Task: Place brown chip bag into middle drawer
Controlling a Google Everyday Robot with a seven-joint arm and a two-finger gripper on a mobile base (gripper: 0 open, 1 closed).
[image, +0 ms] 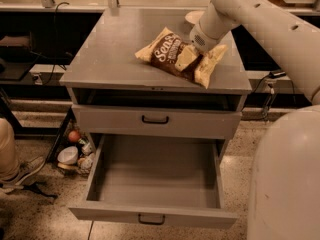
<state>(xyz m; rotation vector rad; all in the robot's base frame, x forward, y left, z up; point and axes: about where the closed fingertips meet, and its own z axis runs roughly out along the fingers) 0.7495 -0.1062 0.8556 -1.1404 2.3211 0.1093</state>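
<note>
The brown chip bag (167, 54) lies on the right half of the grey cabinet top (110, 49), its white lettering facing up. My gripper (189, 58) is down on the bag's right middle part, reaching in from the upper right on the white arm (250, 14). The middle drawer (150, 216) is the lowest one. It is pulled fully out below the cabinet, and its deep grey tray holds nothing.
A shut grey drawer front with a black handle (155, 120) sits above the open drawer. A pale dish (192, 16) stands behind the bag. Balls and bowls (75, 151) lie on the floor at the left, by a person's leg (10, 149). My white body (285, 184) fills the lower right.
</note>
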